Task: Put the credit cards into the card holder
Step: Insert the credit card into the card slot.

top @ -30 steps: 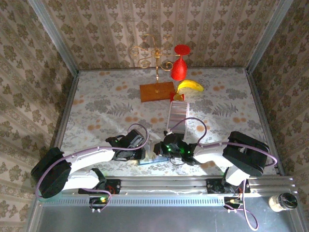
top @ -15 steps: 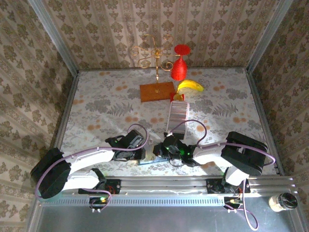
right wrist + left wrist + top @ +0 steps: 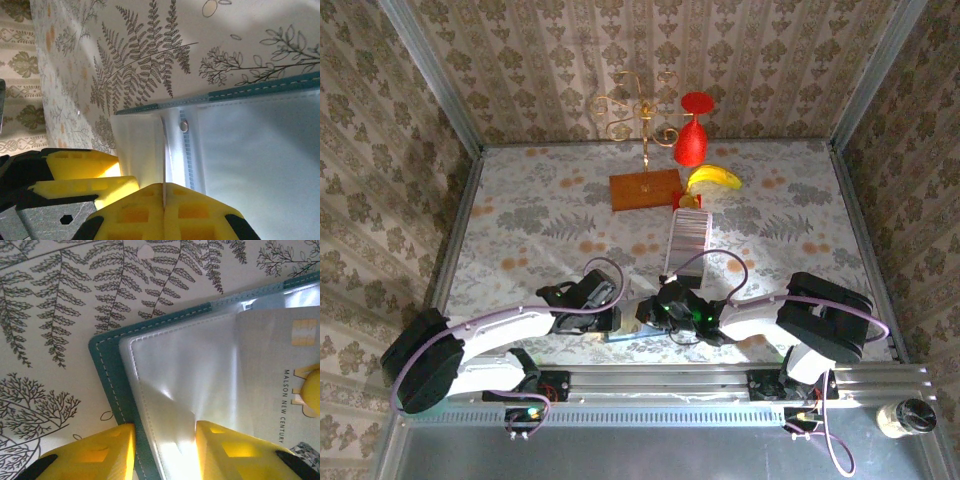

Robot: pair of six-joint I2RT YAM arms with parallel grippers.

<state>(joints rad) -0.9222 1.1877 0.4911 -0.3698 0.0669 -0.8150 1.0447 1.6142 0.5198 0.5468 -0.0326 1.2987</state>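
Both arms at the teal card holder (image 3: 623,337), table's (image 3: 520,220) near edge.
Top view: left end effector (image 3: 610,318) and right end effector (image 3: 655,312) flank it; the credit cards (image 3: 688,232) stand well behind. Left wrist: fingers apart, straddling the holder's corner. Right wrist: pads clamped on one credit card (image 3: 163,165), edge-on over the holder.

teal card holder (image 3: 107,385) open flat; grey card (image 3: 270,365) partly over it
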